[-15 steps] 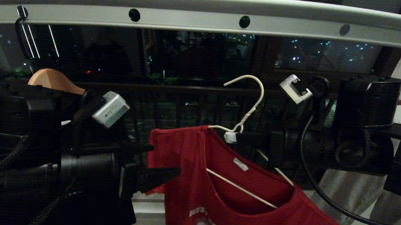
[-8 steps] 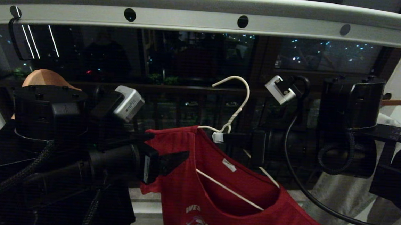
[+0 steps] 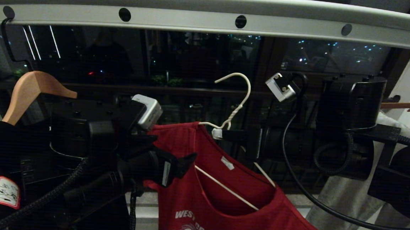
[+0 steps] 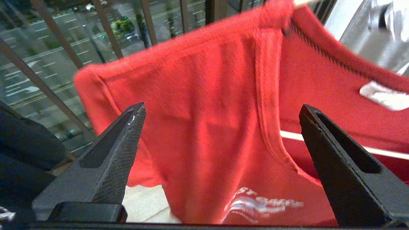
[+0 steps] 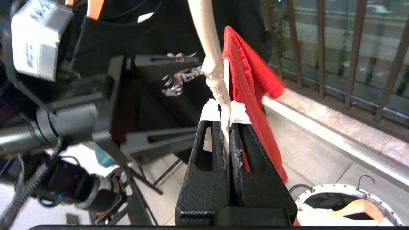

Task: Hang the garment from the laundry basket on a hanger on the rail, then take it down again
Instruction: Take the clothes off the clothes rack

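Below rail (image 3: 210, 21), red garment (image 3: 221, 197) draped on hanger (image 3: 232, 107); right gripper (image 3: 221, 133) pinching wire neck; left gripper (image 4: 220, 137) jaws spread beside sleeve. Garment light, limp; probably best taken at shoulder seam

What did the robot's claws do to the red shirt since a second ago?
The open left claw swung in over the red shirt's shoulder, without gripping it. The right claw carried the white hanger slightly left, staying shut on its neck. The hook is still below the rail.
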Tool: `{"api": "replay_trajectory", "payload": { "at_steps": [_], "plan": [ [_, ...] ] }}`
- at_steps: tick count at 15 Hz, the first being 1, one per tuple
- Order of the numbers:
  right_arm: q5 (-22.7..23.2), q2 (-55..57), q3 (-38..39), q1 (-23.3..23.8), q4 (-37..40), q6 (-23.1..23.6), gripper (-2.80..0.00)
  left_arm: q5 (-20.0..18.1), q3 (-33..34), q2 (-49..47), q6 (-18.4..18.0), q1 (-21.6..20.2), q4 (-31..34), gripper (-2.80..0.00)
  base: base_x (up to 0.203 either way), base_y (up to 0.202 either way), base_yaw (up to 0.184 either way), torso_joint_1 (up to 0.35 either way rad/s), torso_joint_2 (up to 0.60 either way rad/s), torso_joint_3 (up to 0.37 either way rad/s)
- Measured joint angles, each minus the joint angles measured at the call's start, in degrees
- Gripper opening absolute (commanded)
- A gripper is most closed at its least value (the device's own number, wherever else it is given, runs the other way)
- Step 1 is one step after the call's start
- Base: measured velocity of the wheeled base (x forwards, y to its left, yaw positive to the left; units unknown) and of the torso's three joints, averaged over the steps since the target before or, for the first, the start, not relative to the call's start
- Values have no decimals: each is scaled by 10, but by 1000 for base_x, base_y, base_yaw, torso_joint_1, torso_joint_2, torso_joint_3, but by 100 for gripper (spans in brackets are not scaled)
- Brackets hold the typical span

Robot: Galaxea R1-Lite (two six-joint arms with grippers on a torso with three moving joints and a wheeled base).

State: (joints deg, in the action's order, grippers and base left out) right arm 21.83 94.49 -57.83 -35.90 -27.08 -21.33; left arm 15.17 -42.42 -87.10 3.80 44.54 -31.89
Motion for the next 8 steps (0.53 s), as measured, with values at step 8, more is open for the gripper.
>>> {"api": "replay_trajectory", "payload": {
  "at_steps": [8],
  "plan": [
    [-4, -1, -1, -8, 0, 0, -280, 80, 18, -65, -59, 2, -152, 0, 0, 0, 0, 0, 0, 0]
  ]
}}
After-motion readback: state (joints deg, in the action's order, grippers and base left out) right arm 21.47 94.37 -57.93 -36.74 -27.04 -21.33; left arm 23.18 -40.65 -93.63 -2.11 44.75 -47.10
